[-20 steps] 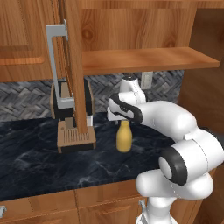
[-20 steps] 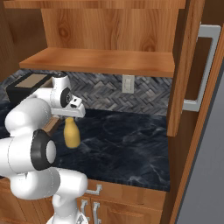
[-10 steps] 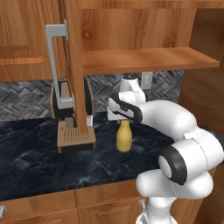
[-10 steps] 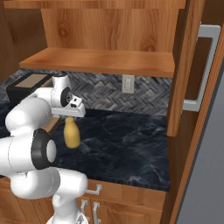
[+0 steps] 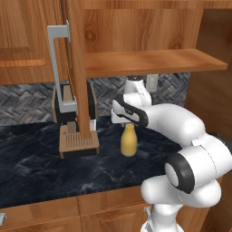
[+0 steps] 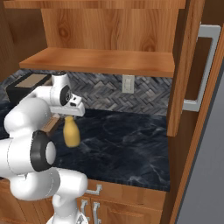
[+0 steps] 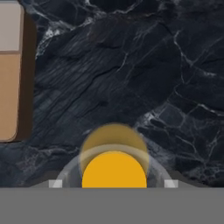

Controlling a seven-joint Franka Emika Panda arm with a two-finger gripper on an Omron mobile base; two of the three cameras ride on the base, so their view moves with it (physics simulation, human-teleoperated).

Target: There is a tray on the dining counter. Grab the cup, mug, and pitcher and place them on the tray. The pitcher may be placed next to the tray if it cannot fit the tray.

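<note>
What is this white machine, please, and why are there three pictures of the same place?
The white machine is a robot arm on a base that can drive, in a computer-drawn kitchen. Two pictures come from cameras on that base, behind the arm to its left and right, so they show one scene from two sides. The third comes from a camera on the hand, looking straight down.

At the end of the arm is the gripper, its two-fingered hand. It sits over the neck of a yellow pitcher, which stands upright on the black marble counter. The gripper seems open around the neck, though its fingers are hard to see. In the hand picture the same pitcher appears from above as a yellow circle.

Left of the pitcher stands a brown and black appliance, perhaps a coffee machine. Above are a wooden shelf and cabinets.
</note>
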